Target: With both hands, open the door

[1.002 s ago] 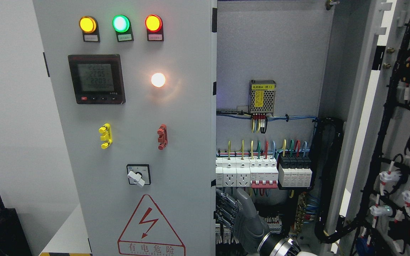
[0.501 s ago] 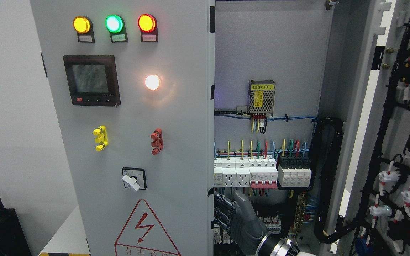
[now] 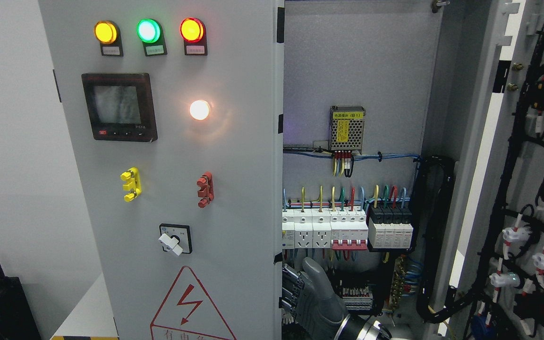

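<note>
Curling narrow, dark fingers (image 3: 292,288) behind the near edge of the left door (image 3: 182,189), the right hand (image 3: 307,297) is gripping it low down. It should be pulling steadily leftward, staying clear of the wiring (image 3: 347,203) inside.

- You have one view only, from the robot's head, facing straight into the cabinet at close range.
- The left door (image 3: 173,179) fills your left half; the open interior (image 3: 352,141) fills the right.
</note>
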Controlling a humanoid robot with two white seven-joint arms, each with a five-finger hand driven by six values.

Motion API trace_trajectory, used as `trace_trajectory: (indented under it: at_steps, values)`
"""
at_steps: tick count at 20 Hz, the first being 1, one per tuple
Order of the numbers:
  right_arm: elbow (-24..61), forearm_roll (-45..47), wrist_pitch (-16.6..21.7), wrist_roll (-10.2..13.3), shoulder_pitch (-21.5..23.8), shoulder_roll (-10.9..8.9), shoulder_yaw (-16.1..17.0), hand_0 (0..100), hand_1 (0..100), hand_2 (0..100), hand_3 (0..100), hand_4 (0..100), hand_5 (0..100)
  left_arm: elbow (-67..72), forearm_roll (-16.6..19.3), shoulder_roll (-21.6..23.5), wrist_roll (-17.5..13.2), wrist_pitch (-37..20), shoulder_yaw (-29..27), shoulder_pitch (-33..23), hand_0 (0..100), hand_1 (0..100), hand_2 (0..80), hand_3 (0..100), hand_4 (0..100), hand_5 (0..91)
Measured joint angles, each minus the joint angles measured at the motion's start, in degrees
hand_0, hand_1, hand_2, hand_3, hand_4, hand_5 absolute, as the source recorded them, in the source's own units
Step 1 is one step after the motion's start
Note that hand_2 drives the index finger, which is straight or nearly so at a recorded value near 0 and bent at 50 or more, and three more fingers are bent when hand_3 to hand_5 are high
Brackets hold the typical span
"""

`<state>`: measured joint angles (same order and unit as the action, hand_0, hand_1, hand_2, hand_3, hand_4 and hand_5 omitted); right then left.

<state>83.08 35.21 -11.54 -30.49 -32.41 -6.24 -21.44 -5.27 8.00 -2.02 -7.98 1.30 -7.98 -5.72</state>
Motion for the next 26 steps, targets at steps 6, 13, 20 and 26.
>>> trace_trajectory:
  at_steps: [6,13,20,26]
  values:
    - [1.02,0.21,0.01,-1.60,0.63,0.09,-1.22,0,0,0,0,0,0,0.00,0.00,0.00,0.00,0.00,-0.01,0.00,0,0,0.0,0,3,0.0]
    - [2.50,0.43,0.01,-2.19,1.68,0.22,-2.76,0,0,0,0,0,0,0.00,0.00,0.00,0.00,0.00,-0.01,0.00,0,0,0.0,0,3,0.0]
    - [4.20,2.55,-0.20,-2.32,2.38,0.51,-4.37,0,0,0,0,0,0,-0.01,0.00,0.00,0.00,0.00,-0.02,0.00,0,0,0.0,0,3,0.0]
    - [5.96,3.74,-0.21,-2.34,3.06,0.77,-6.06,0,0,0,0,0,0,-0.01,0.00,0.00,0.00,0.00,-0.01,0.00,0,0,0.0,0,3,0.0]
